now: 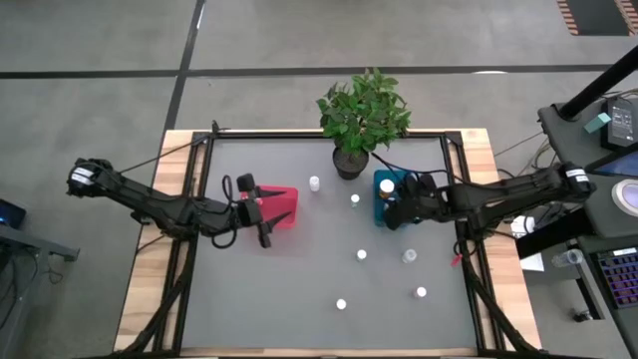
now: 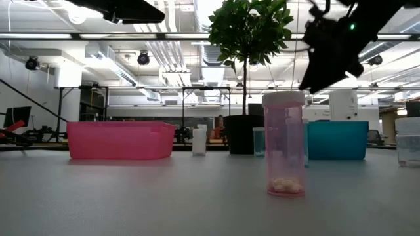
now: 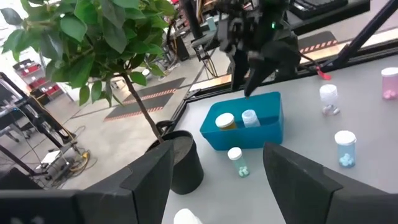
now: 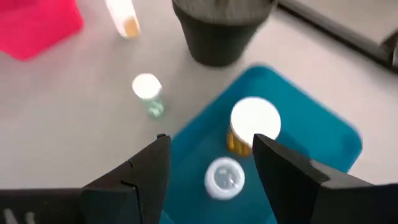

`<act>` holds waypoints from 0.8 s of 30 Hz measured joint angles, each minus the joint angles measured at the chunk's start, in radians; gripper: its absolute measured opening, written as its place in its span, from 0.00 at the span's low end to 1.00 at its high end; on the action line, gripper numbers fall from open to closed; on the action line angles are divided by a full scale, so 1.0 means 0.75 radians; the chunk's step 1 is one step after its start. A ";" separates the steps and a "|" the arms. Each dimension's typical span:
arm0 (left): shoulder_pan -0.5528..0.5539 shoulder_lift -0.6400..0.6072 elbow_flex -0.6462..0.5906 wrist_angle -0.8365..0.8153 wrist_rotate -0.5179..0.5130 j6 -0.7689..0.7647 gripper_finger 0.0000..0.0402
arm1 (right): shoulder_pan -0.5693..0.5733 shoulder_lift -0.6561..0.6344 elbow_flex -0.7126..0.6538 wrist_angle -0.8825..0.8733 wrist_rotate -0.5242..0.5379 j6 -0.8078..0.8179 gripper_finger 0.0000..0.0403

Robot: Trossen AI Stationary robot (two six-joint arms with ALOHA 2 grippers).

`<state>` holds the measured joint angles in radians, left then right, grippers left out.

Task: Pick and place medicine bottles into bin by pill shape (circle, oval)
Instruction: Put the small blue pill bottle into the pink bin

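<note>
Right now I have the right gripper hanging spread and empty over the teal-blue bin, where two medicine bottles lie. My left gripper waits, released, above the red bin; other bottles stand scattered across the tabletop.

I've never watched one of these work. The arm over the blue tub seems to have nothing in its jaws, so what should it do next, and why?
Probably lift the right gripper clear of the teal-blue plastic tub and head for a loose bottle. Its jaws stand open and empty above two white-capped bottles already lying inside, while the small white-capped bottle beside the tub waits on the grey table.
</note>
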<state>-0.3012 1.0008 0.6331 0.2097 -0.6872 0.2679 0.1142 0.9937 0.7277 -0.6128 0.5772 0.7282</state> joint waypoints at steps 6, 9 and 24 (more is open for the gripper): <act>0.000 0.048 -0.001 0.003 0.001 -0.116 0.57 | 0.153 -0.079 0.015 0.003 0.209 -0.060 0.53; 0.000 0.089 -0.001 0.016 0.001 -0.204 0.57 | 0.234 -0.113 -0.007 0.026 0.307 -0.110 0.53; 0.000 0.362 0.007 0.351 0.002 -0.420 0.57 | 0.416 -0.228 -0.145 0.355 0.195 -0.659 0.53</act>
<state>-0.3012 1.2721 0.6380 0.4731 -0.6856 -0.0471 0.4259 0.8224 0.6189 -0.3465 0.7232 0.2341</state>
